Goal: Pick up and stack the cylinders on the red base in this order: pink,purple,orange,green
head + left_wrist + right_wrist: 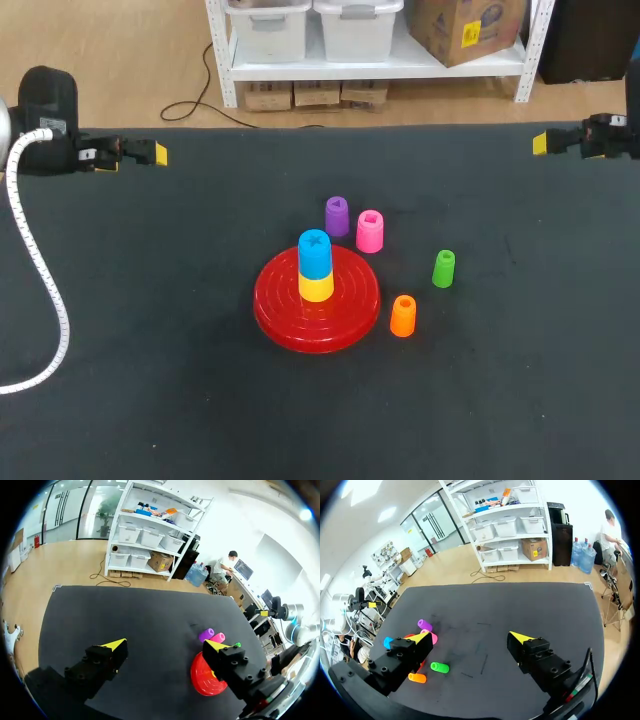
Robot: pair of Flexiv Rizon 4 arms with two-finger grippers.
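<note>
The red base (345, 305) sits near the middle of the dark tabletop (150, 380). A yellow cylinder (316, 287) stands upright on its centre with a blue cylinder (315, 253) on top of it. None of the four cylinders to be stacked is on the base.

The purple one (337, 216) and the pink one (370, 231) stand upright on the tabletop just behind the base, side by side with a small gap between them; the pink one is to the right. The green one (443, 268) stands to the right of the base, apart from it. The orange one (403, 315) stands just off the base's right front edge and nearer to me than the green.

Both arms are well away from all of this. The left pincer (155, 153) is over the far left of the tabletop, the right pincer (541, 143) over the far right — each pointing in toward the middle. In the wrist views both pincers have their yellow-tipped fingers spread wide, holding nothing — the tabletop shows between them.
</note>
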